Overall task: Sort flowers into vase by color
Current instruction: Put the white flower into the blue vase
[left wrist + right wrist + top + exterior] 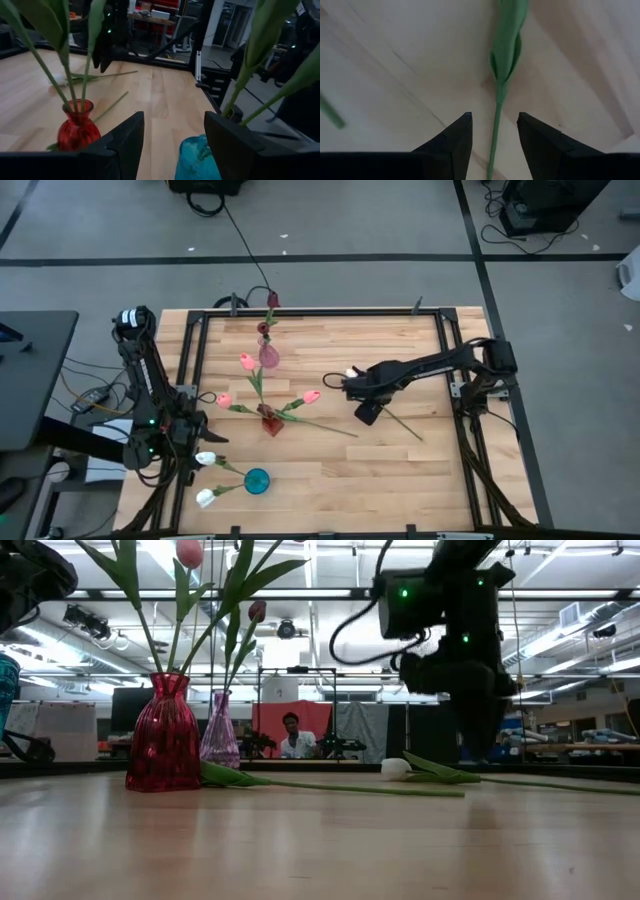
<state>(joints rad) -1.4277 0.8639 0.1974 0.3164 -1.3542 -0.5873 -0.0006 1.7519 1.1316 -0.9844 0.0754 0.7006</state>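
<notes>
A white tulip (352,372) lies flat on the table, its thin green stem (400,425) running toward the right near corner. My right gripper (366,414) hangs over that stem, pointing down and open; in the right wrist view its fingers (492,116) stand on either side of the stem (495,132) without touching it. A red vase (272,423) holds pink tulips, a purple vase (268,357) holds maroon ones, and a teal vase (257,481) holds two white ones. My left gripper (205,438) waits open at the table's left edge, by the teal vase (195,160).
Another green stem (325,426) lies on the table from the red vase toward the right; its head does not show. A black frame (320,311) borders the table. Bare wood lies near the right and near edges. A person (292,735) sits in the room beyond.
</notes>
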